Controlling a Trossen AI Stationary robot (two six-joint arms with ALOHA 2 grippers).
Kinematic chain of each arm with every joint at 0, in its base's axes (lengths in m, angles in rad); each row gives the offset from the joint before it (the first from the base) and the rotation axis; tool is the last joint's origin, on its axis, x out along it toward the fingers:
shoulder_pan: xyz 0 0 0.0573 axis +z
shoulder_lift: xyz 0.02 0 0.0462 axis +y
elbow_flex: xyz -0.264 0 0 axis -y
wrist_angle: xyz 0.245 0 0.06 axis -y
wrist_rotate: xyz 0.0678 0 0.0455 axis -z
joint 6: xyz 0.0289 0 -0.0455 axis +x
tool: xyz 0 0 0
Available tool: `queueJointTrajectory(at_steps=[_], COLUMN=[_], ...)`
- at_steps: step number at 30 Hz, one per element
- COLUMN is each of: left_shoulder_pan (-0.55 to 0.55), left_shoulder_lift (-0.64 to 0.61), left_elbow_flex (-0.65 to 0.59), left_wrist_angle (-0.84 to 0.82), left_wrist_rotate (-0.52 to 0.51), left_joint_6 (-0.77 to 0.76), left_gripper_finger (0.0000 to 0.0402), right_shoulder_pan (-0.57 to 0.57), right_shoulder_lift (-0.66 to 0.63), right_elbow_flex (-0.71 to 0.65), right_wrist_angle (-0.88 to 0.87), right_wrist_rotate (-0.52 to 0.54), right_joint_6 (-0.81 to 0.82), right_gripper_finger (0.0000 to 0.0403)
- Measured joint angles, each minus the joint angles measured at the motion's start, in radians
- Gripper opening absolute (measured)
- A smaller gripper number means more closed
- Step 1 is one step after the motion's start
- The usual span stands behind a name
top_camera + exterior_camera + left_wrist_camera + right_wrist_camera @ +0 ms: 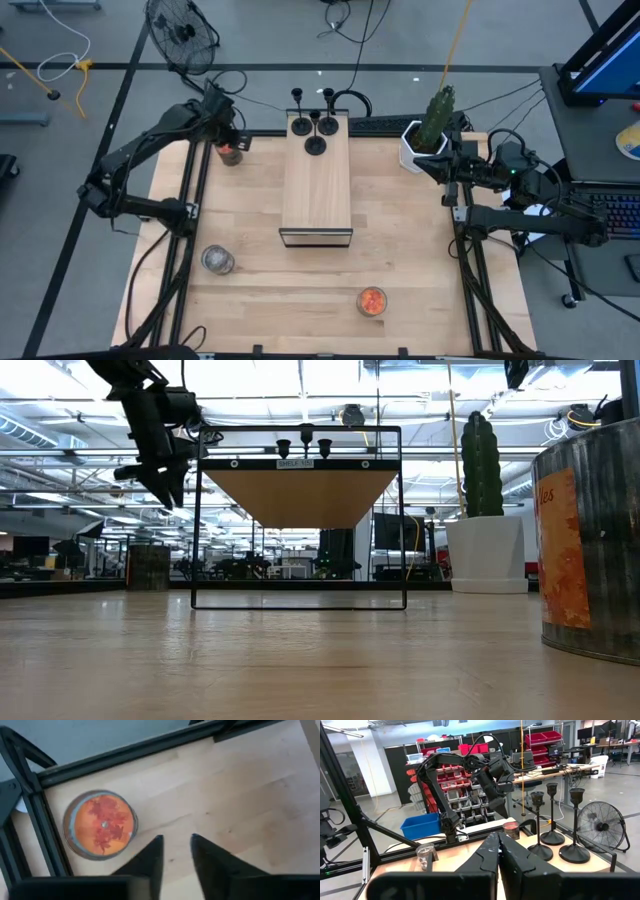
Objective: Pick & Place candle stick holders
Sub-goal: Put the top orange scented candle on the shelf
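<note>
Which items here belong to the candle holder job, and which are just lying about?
Job:
three black candlestick holders on the wooden shelf
orange-red glass cup below left gripper
second orange-red cup
silvery cup

Lying about:
potted cactus
fan

Pale smooth wooden table [400,250], matt black holders [315,125], glossy glass cups [372,301].

Some readable text on the cup and shelf labels.
</note>
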Motion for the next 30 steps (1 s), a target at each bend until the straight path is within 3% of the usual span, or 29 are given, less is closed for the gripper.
queueJointTrajectory(at_steps=[5, 9, 19, 30], left_shoulder_pan=[0.0, -0.001, -0.009, -0.014], left_shoulder_lift=[0.009, 0.06, 0.229, 0.265], left_elbow_flex=[0.0, 0.0, -0.001, -0.002], left_wrist_angle=[0.002, -0.011, -0.009, -0.011], left_wrist_rotate=[-0.058, -0.049, -0.081, -0.139], left_joint_6=[-0.028, -0.059, -0.067, -0.078], left_gripper_finger=[0.0187, 0.0216, 0.0191, 0.0186], right_shoulder_pan=[0.0, 0.0, 0.0, 0.0], right_shoulder_lift=[0.0, 0.0, 0.0, 0.0], right_elbow_flex=[0.0, 0.0, 0.0, 0.0], right_wrist_angle=[0.0, 0.0, 0.0, -0.002], right_wrist_rotate=[0.0, 0.0, 0.0, 0.0], right_joint_6=[0.0, 0.0, -0.003, 0.001], right_gripper_finger=[0.0, 0.0, 0.0, 0.0])
